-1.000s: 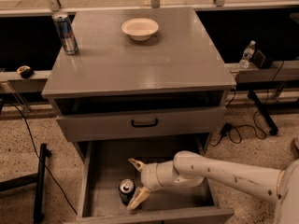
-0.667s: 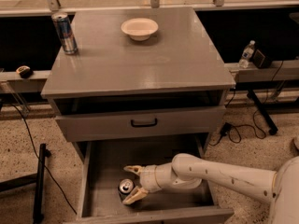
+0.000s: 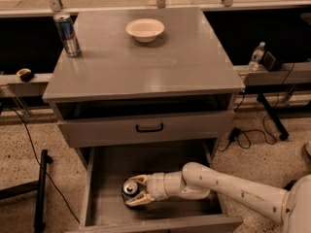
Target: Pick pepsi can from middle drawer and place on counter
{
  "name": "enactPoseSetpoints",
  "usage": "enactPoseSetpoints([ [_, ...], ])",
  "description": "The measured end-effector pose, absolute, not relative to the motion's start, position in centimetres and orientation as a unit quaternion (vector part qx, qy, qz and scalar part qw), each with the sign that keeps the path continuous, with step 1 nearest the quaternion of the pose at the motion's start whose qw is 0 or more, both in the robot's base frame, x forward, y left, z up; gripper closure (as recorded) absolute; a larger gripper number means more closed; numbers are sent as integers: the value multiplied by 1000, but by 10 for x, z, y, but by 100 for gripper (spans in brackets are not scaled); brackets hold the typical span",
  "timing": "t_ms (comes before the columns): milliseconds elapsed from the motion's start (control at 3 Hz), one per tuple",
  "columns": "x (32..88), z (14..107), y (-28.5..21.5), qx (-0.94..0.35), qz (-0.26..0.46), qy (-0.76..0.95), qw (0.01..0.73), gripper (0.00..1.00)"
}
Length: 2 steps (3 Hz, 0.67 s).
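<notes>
The pepsi can (image 3: pixel 129 189) stands upright on the floor of the open middle drawer (image 3: pixel 112 161), near its front left. My gripper (image 3: pixel 135 190) reaches in from the right, low in the drawer, with one finger on each side of the can. The fingers (image 3: pixel 140 198) are spread around the can and look close to its sides; I cannot tell whether they press on it. The white arm (image 3: pixel 228 188) runs off to the lower right. The grey counter (image 3: pixel 146 62) is the cabinet's top, above the drawers.
A white bowl (image 3: pixel 145 29) sits at the counter's back middle. A tall silver-and-blue can (image 3: pixel 67 34) stands at its back left corner. A shallower drawer with a black handle (image 3: pixel 149 127) overhangs the middle drawer. A water bottle (image 3: pixel 256 56) stands on the ledge at right.
My gripper has moved left and down to the can. Its fingers, which were beside the can, now straddle it. The can has shifted slightly toward the back of the drawer.
</notes>
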<state>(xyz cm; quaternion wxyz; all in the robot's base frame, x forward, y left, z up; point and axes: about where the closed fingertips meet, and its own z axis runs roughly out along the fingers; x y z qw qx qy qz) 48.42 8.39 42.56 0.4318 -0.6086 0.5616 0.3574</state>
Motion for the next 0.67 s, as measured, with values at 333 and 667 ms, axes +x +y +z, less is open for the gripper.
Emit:
enactPoseSetpoints([
  [333,477,479,75,-608,351,526,480,94],
  [667,420,586,56,-635,325,500,490,100],
])
